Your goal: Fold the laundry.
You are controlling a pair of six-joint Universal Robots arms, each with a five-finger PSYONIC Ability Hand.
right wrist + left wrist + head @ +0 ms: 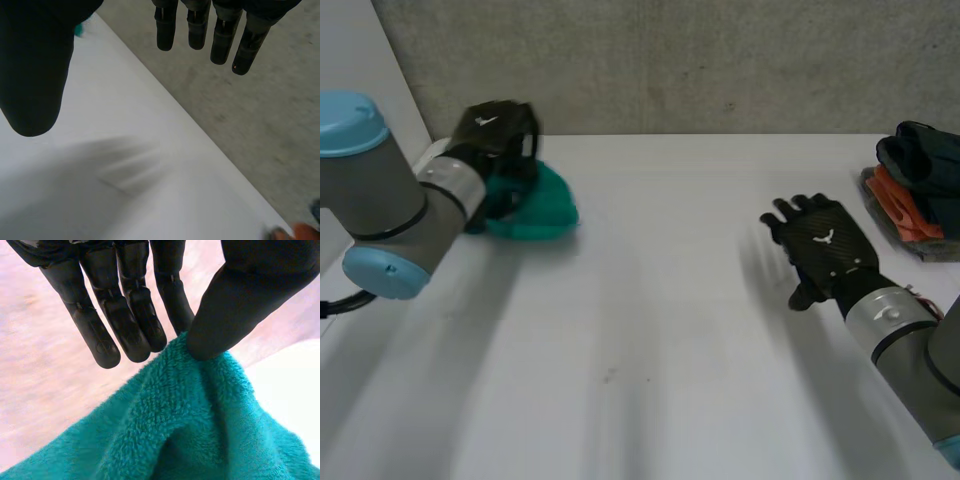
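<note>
A teal towel [535, 205] hangs in the air over the table's far left part. My left hand [495, 135] holds it up. In the left wrist view, the thumb [235, 300] presses the edge of the teal towel [190, 425] against the fingers [135, 320], pinching a raised fold. My right hand [825, 245] hovers over the right side of the white table [650, 330], far from the towel. Its fingers [200, 30] are straight and spread and hold nothing.
A pile of dark, orange and grey clothes [915, 190] sits at the table's far right edge, just beyond my right hand. A grey wall runs behind the table.
</note>
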